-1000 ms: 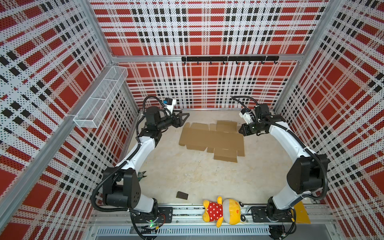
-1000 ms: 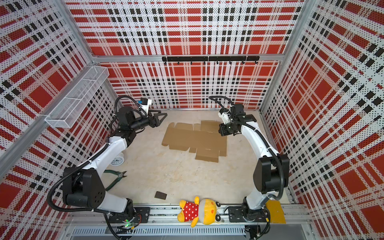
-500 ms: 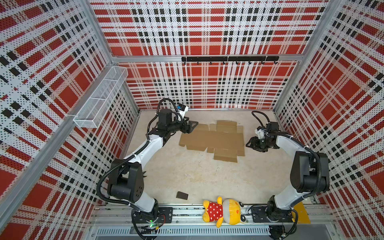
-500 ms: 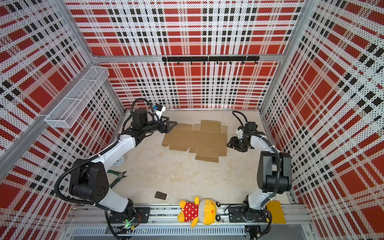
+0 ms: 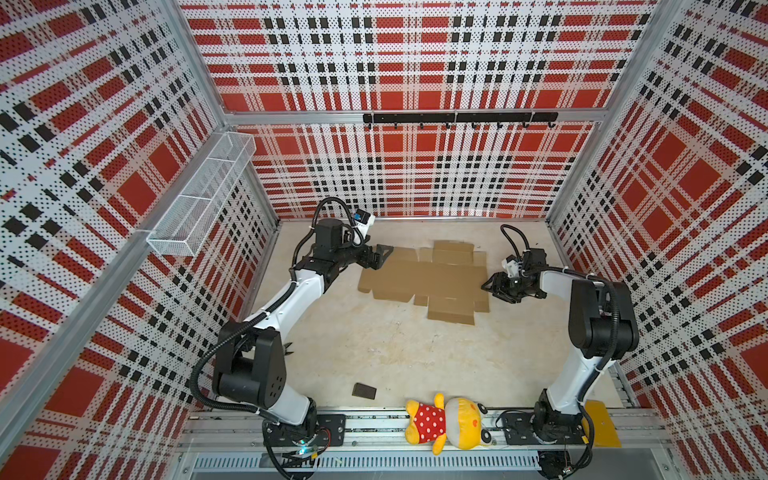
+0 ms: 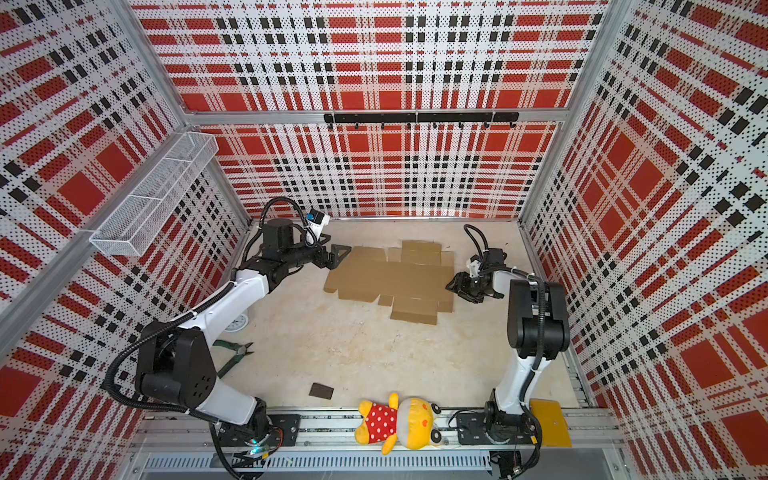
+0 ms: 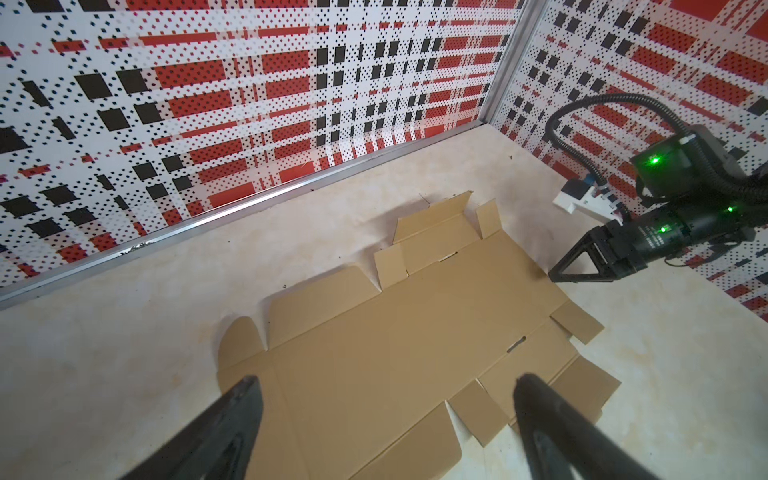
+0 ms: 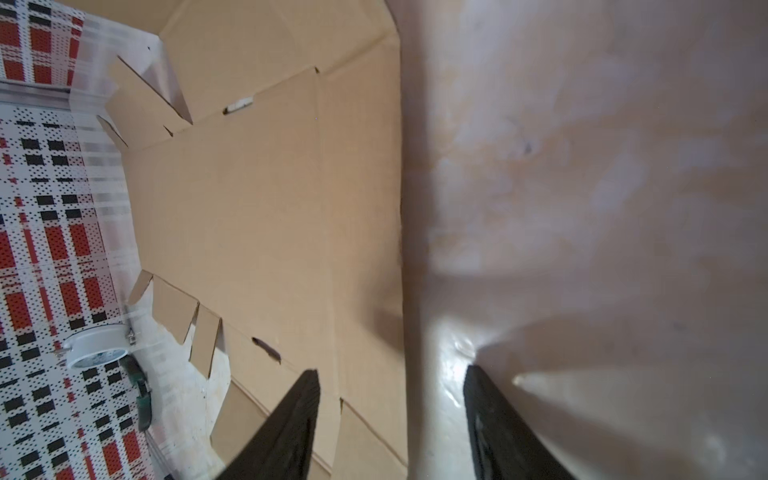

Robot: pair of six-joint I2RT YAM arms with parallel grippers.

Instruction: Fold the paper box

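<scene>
Paper box (image 5: 424,278): flat, unfolded, far centre of table (image 5: 374,353).
Left fingers (image 7: 232,419): lowered over its left end, spread, empty.
Right fingers (image 8: 295,419): newly spread, either side of its right edge.
Meaning: first fold likely next.

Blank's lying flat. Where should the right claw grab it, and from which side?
Probably its straight right-hand edge, approached low from the right: the paper box lies flat, so only an edge can be pinched, and the right claw sits open there.
</scene>
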